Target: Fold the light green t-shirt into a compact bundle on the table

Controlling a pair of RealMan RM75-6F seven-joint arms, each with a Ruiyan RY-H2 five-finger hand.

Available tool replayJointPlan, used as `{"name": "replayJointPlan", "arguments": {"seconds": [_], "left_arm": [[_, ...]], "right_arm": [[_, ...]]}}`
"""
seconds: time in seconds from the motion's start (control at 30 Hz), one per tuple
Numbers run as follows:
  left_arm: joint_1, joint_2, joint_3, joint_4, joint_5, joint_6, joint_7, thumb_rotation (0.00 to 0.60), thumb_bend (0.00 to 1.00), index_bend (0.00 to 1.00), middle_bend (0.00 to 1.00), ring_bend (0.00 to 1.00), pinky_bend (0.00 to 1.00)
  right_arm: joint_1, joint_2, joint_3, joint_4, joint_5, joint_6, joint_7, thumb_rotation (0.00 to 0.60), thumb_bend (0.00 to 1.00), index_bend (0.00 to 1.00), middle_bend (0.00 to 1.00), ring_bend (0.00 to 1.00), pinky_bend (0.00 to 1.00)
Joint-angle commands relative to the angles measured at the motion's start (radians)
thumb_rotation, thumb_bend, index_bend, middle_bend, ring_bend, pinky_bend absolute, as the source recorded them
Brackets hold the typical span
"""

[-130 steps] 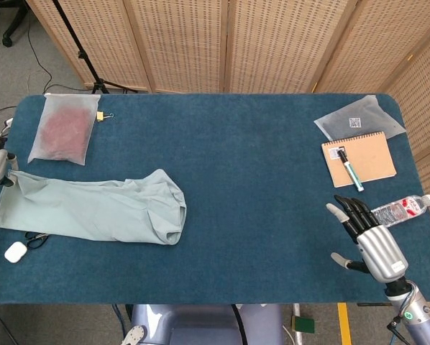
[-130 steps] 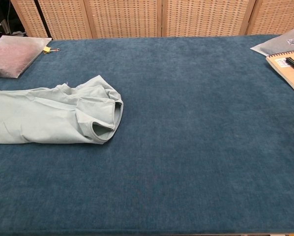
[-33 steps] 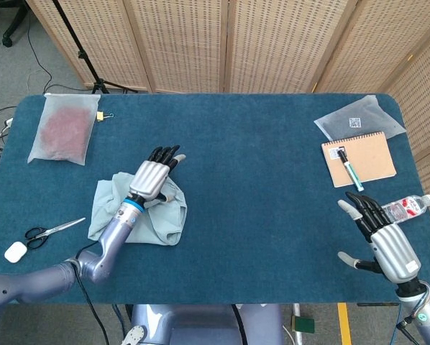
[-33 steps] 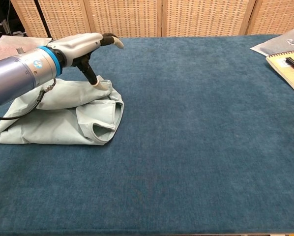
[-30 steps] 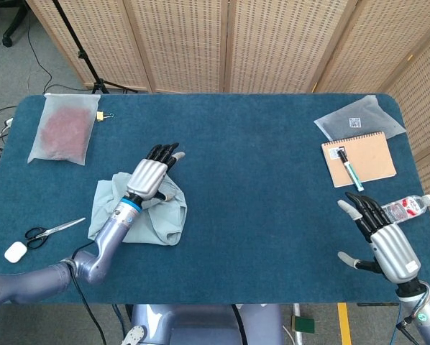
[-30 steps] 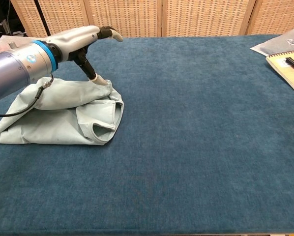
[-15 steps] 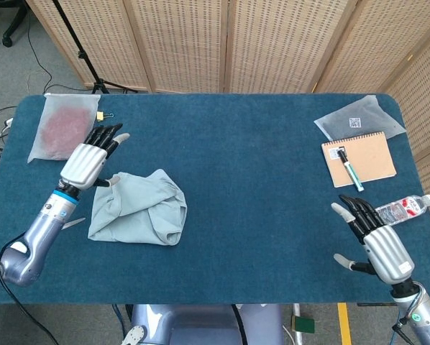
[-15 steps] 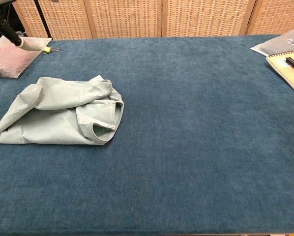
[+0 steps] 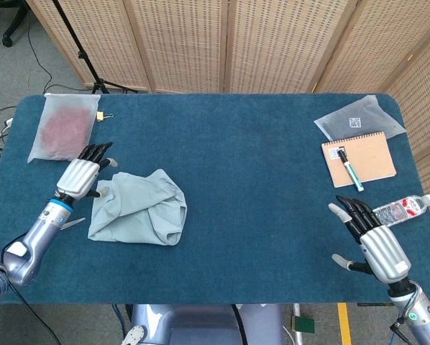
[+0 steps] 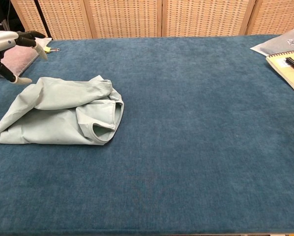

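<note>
The light green t-shirt (image 9: 138,207) (image 10: 63,110) lies folded over itself in a loose bundle on the left part of the blue table (image 9: 251,172). My left hand (image 9: 82,176) (image 10: 12,46) hovers just left of the shirt's upper left corner, fingers spread, holding nothing. Its thumb tip sits close to the cloth edge. My right hand (image 9: 373,241) hangs over the table's front right corner, fingers apart and empty, far from the shirt. The chest view does not show the right hand.
A clear bag with red contents (image 9: 62,129) (image 10: 12,54) lies at the back left. Scissors (image 9: 72,223) peek out left of the shirt. At the right are a notebook with a pen (image 9: 359,159), a plastic pouch (image 9: 359,117) and a water bottle (image 9: 402,210).
My left hand let go of the shirt's folded-over end, drew back to the left and has now dropped lower beside the bundle. The shirt went from a long strip to a folded bundle.
</note>
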Motion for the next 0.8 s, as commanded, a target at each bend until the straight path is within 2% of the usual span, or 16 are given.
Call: {"name": "replayJointPlan", "arguments": {"seconds": [0.03, 0.6, 0.8], "left_arm": [[0.000, -0.033, 0.010, 0.041, 0.013, 0.001, -0.023, 0.600, 0.26, 0.36, 0.00, 0.00, 0.00], [-0.013, -0.128, 0.012, 0.177, 0.018, -0.017, -0.056, 0.600, 0.31, 0.44, 0.00, 0.00, 0.00], [-0.012, -0.136, 0.020, 0.197, 0.026, -0.017, -0.066, 0.600, 0.36, 0.51, 0.00, 0.00, 0.00]], "right_arm": [[0.001, 0.000, 0.000, 0.001, 0.000, -0.001, 0.001, 0.600, 0.13, 0.00, 0.00, 0.00, 0.05], [-0.001, 0.003, 0.002, 0.002, 0.005, 0.005, 0.013, 0.600, 0.14, 0.00, 0.00, 0.00, 0.05], [-0.001, 0.003, 0.001, 0.001, 0.003, 0.005, 0.011, 0.600, 0.14, 0.00, 0.00, 0.00, 0.05]]}}
